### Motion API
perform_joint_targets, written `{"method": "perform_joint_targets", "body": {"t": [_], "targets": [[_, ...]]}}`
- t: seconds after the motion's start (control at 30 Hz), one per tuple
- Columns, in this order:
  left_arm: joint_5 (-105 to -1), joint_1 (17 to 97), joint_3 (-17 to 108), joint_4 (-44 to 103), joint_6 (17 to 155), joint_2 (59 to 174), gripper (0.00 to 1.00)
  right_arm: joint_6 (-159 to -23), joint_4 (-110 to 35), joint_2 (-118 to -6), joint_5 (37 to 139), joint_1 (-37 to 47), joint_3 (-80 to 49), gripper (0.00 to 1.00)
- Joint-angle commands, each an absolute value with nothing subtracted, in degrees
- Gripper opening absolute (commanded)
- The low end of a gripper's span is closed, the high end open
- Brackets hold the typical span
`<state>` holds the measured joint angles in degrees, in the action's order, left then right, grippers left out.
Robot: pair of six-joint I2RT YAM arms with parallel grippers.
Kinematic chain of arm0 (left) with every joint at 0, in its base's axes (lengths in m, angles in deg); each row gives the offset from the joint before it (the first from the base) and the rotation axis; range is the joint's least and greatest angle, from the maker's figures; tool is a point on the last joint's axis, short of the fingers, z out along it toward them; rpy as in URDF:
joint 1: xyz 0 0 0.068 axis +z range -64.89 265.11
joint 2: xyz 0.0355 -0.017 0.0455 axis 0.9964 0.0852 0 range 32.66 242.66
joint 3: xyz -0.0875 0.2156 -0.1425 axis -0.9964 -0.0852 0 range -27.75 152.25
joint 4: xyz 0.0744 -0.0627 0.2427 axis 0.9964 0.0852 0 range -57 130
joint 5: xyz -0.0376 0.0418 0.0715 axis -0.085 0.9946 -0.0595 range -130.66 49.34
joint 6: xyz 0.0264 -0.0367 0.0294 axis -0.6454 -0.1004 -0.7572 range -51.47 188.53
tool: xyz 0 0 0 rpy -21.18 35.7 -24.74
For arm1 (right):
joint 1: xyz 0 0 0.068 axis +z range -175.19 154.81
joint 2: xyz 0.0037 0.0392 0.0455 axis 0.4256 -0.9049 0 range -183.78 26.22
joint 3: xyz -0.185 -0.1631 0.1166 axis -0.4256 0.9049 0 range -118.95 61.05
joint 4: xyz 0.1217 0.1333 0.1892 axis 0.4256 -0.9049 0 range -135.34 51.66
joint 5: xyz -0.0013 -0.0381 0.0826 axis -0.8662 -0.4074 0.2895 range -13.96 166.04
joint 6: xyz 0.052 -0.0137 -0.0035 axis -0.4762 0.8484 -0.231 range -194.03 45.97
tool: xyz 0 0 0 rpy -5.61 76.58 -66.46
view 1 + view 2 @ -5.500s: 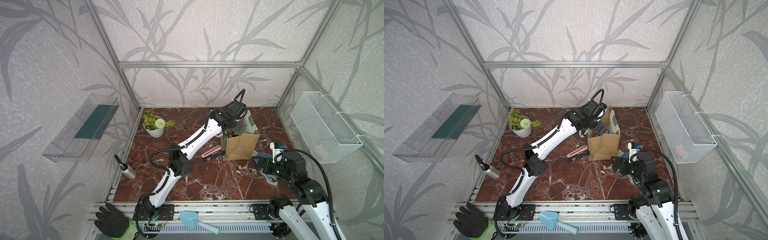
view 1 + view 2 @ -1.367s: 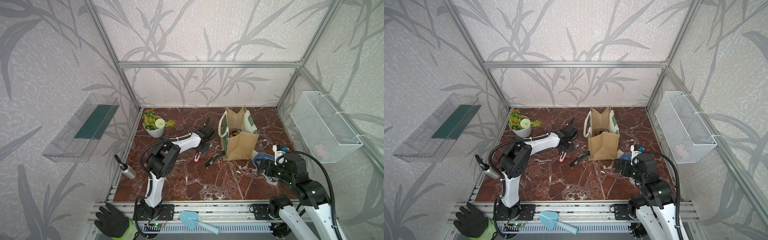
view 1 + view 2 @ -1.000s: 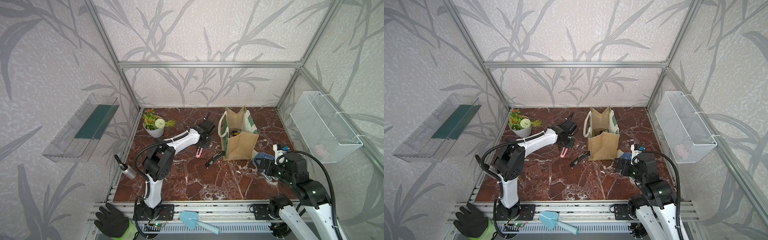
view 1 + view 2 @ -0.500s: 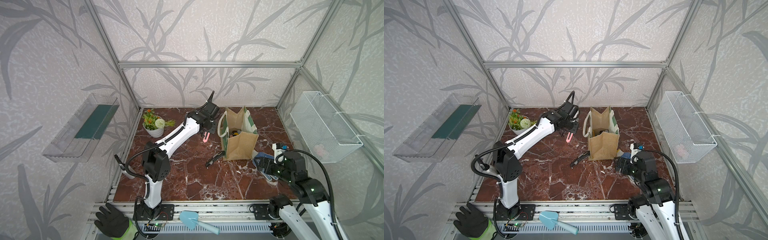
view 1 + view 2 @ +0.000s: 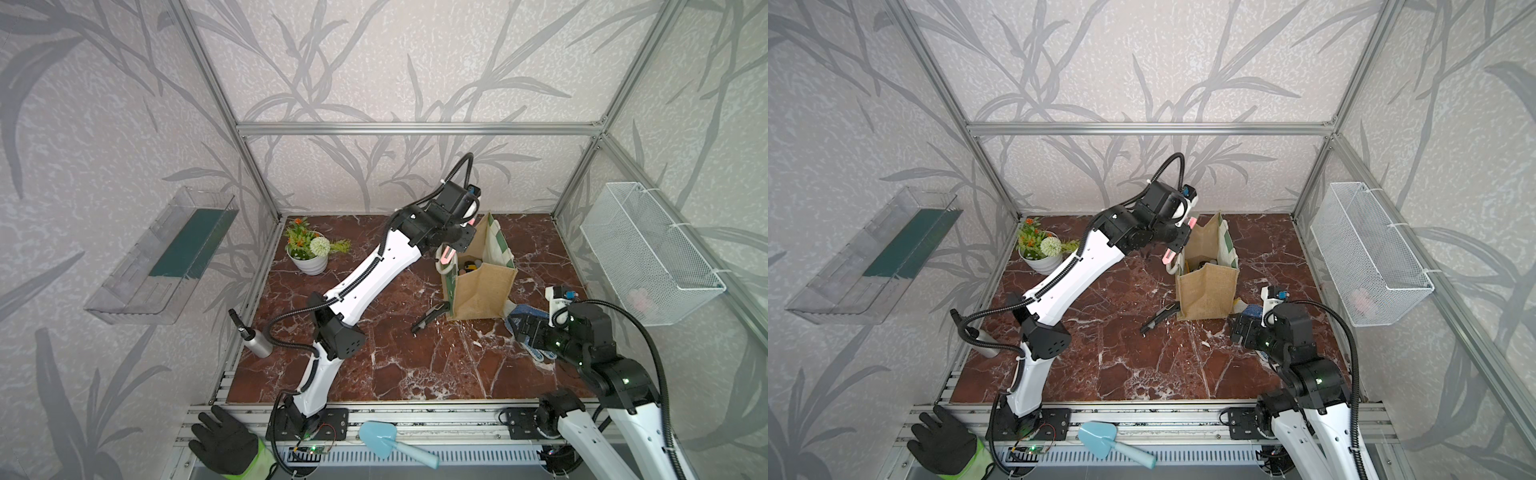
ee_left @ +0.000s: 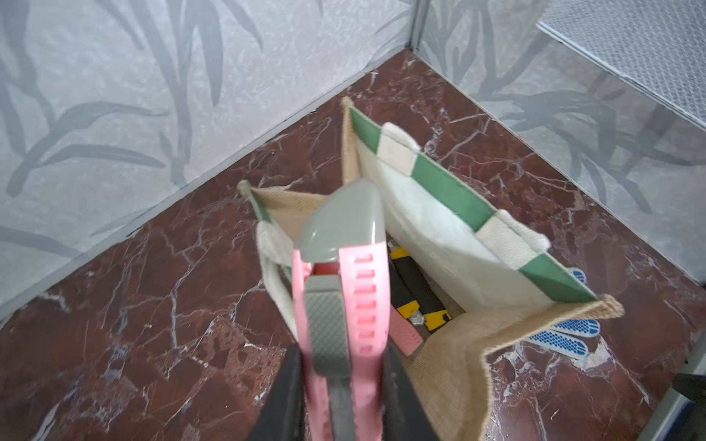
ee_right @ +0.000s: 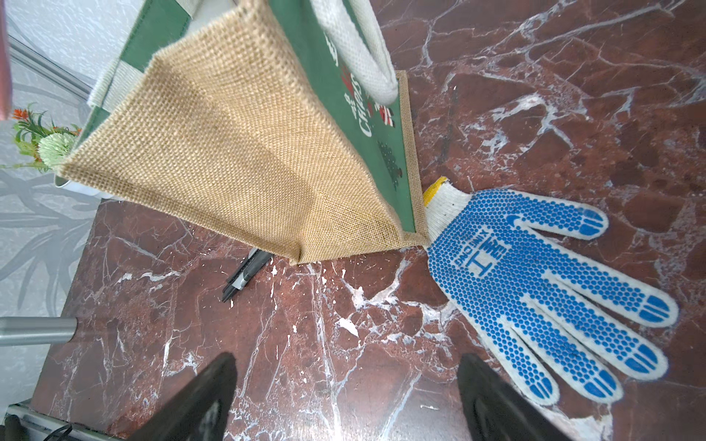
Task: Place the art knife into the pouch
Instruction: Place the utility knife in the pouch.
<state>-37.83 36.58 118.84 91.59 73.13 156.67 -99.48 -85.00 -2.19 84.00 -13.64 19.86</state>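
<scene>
While the left gripper (image 6: 340,357) hangs over the pouch: its jaws are pinched on the lower body of the pink art knife (image 6: 363,298), one black finger (image 6: 282,397) on each side.
Pink art knife: upright in the grip, grey end cap pointing up, grey slider facing the wrist camera; in a top view it (image 5: 445,254) hangs at the rim on the pouch's left side, next to a white handle, not yet inside.
Pouch (image 6: 431,214): standing open on the red marble tabletop (image 5: 395,365); it has tan jute ends, green faces and a white lining; both top views show it upright toward the back of the table (image 5: 1204,291).
Inside the pouch: yellow-and-black cutters (image 6: 416,290) and another pink one (image 6: 407,336) lie on the bottom.
Black cutter (image 5: 430,318): flat on the marble, one end at the pouch's near bottom edge.
Right gripper (image 7: 344,389): jaws spread wide, nothing between them, well above the marble near the pouch's front right corner.
Blue-dotted work glove (image 7: 535,275): flat on the marble, its cuff touching the pouch's bottom corner, beside the right gripper.
Flower pot (image 5: 311,253): back left of the table, well apart from the pouch.
Wire-mesh basket (image 5: 648,253): on the right wall.
</scene>
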Motion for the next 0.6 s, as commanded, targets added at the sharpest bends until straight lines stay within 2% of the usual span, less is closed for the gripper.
{"method": "perform_joint_targets", "body": {"t": [0.0,0.47,0.53,0.57], "targets": [[-39.0,35.51,123.37,93.76,69.86,159.51,0.22,-99.44,-86.0,-1.19,83.64,-13.76,19.02,0.91],[-38.78,35.19,126.92,89.17,66.79,165.76,0.22,-99.09,-87.12,-0.22,83.59,-13.76,18.98,0.91],[-38.61,35.19,127.3,88.99,66.28,166.24,0.26,-99.18,-87.08,-0.37,83.68,-13.76,18.95,0.91],[-38.18,35.19,127.3,88.91,65.94,166.57,0.32,-99.1,-87.09,-0.46,83.75,-13.76,18.91,0.91]]}}
